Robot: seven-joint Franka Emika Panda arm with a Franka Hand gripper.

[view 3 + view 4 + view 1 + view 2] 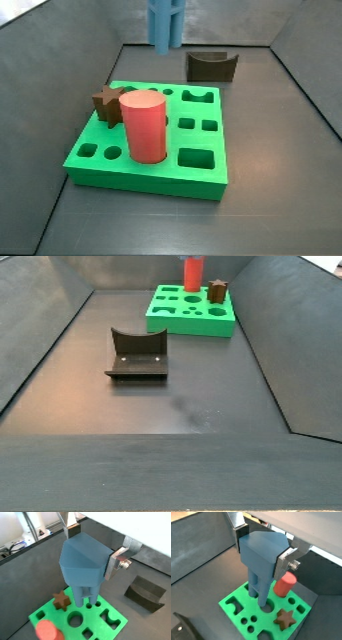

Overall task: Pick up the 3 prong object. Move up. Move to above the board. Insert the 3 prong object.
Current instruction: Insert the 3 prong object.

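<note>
My gripper is shut on the 3 prong object, a tall light-blue block held by its solid upper body between the silver fingers. Both wrist views show it hanging upright over the board, with its thin legs pointing down at the cut-out holes. In a side view only the legs show, in the air above the far edge of the green board. In the side view of the board the gripper is out of frame.
A red cylinder and a brown star piece stand in the board. A dark brown U-shaped block sits on the grey floor beyond it, also seen in a side view. Sloped grey walls enclose the bin.
</note>
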